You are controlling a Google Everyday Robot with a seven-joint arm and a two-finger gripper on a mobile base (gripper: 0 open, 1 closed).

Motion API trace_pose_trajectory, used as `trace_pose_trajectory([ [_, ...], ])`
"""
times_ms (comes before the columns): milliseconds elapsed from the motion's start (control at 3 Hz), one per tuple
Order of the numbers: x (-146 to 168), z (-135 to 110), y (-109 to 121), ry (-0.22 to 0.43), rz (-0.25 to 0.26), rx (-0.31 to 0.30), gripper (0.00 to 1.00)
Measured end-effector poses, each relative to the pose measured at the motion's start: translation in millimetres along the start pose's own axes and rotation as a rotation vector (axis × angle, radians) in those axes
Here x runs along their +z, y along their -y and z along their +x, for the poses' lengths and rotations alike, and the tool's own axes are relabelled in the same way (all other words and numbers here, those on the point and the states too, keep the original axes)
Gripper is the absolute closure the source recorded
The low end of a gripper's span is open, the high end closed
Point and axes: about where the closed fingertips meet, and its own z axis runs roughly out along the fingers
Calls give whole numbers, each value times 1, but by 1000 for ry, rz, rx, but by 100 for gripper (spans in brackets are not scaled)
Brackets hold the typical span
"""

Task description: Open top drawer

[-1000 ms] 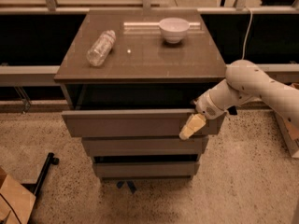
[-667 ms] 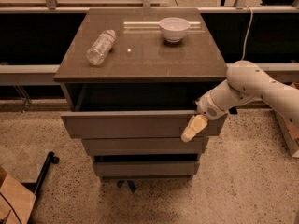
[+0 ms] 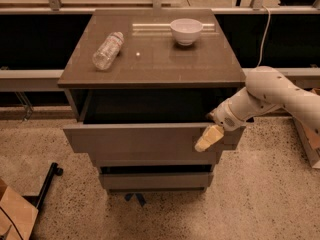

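The top drawer (image 3: 140,143) of the grey-brown cabinet is pulled out toward me, and its dark inside shows under the cabinet top. Its flat front panel has no handle. Below it sit two shorter drawer fronts, the lowest slightly open. My gripper (image 3: 212,134) comes in from the right on a white arm and sits at the right end of the top drawer's front, at its upper edge. One tan finger (image 3: 208,138) hangs down over the front panel; the other is hidden.
On the cabinet top (image 3: 150,69) lie a clear plastic bottle (image 3: 107,50) on its side at the left and a white bowl (image 3: 186,30) at the back. A black stand leg (image 3: 47,181) and a cardboard box (image 3: 15,216) are on the floor at the left.
The top drawer has slid a little further out toward me, with my gripper moving along at its right end.
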Motion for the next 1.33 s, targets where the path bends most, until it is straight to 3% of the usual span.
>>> trace_pose_trajectory([
  [333,-1,-1,0,0,0,0,42],
  [667,-2,-1,0,0,0,0,45],
  [1000,0,-1,-1,-1,-4,0,31],
  [1333,7,-2,-3,-55,-65,-16,1],
])
